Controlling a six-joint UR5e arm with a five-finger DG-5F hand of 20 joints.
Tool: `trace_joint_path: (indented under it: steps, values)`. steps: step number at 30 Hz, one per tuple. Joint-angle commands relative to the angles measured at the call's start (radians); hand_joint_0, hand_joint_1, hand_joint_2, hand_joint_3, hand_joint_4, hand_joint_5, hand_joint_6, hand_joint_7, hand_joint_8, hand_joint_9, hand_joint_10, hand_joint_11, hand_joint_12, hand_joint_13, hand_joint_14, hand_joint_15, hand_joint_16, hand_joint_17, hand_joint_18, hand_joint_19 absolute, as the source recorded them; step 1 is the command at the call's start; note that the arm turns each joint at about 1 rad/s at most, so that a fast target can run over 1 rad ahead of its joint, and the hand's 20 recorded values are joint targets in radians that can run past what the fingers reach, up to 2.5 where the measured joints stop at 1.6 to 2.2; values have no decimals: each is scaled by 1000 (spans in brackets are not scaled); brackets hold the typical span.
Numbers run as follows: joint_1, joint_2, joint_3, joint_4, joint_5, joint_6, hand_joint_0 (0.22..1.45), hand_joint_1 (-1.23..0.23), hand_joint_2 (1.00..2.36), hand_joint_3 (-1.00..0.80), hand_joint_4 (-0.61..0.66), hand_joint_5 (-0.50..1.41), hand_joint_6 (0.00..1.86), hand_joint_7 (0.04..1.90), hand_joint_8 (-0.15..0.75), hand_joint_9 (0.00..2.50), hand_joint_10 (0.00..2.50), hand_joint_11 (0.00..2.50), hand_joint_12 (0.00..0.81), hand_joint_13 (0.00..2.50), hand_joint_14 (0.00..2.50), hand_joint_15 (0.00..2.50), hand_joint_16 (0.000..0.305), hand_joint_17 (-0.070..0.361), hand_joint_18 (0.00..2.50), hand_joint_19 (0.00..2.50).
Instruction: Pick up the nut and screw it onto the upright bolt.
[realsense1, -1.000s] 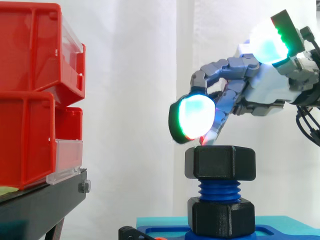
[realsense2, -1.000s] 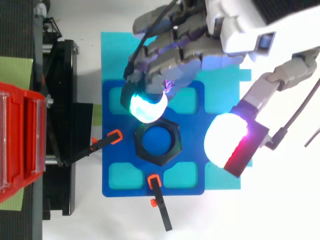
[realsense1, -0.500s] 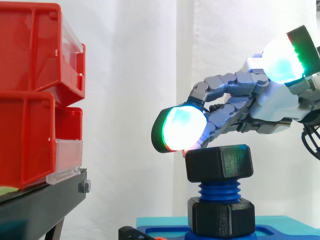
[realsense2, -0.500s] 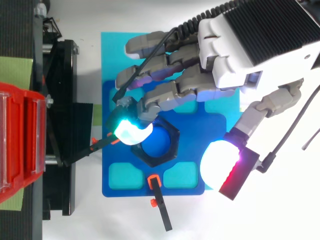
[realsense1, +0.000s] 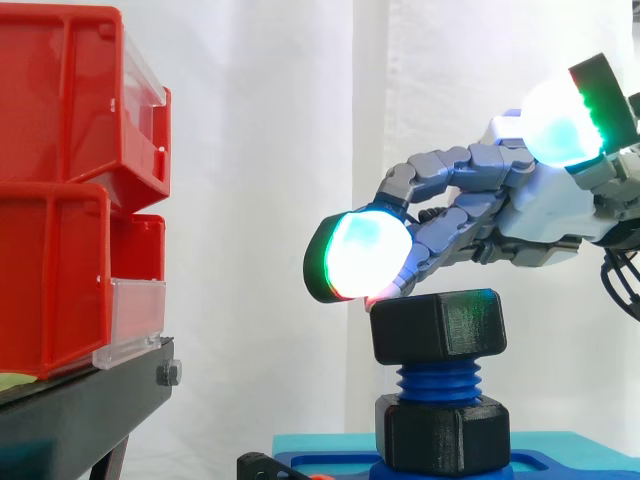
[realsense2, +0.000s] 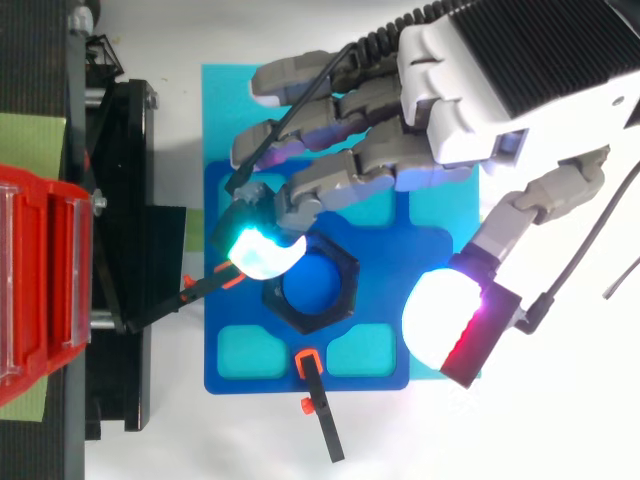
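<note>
Hand (realsense1: 530, 215) is above the bolt (realsense1: 437, 378), reaching in from the bolt's right, palm down. Fingers are stretched nearly straight and grasp nothing; the thumb is held wide and high. One glowing fingertip (realsense1: 362, 255) touches the upper left edge of the nut (realsense1: 437, 325). Nut sits on top of the bolt, bore slightly off vertical, tilted on the upright thread. Lower on the bolt is a black hex collar (realsense1: 440, 432), then the blue plate (realsense2: 385, 355).

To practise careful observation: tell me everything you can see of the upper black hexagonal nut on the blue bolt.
The upper black hexagonal nut looks like matte plastic. It sits tilted atop the upright blue threaded bolt, threads bare below. A glowing fingertip of the hand seems to touch its top corner.
</note>
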Motion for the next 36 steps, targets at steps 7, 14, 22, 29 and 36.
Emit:
trace_joint_path:
  steps: [7,14,22,29,36]
  values:
    - [-10,-2,0,6,-12,-17,484,-144,1000,-500,184,-164,502,749,243,558,0,0,333,294,0,0,43,97,32,0]
    - [-13,-39,0,26,-23,-36,484,-146,1000,-500,186,-161,503,758,244,558,0,0,332,297,0,0,43,97,33,0]
    - [-7,-39,0,38,-26,-22,485,-146,1000,-500,192,-158,503,788,248,563,0,0,334,307,0,0,43,96,44,0]
    - [-7,-38,0,36,-26,-22,488,-146,1000,-500,207,-149,503,839,250,571,0,0,333,318,0,0,42,94,55,0]
    - [-13,-38,0,36,-27,-22,492,-153,1000,-500,224,-137,504,925,257,582,0,0,332,340,0,0,40,91,74,0]
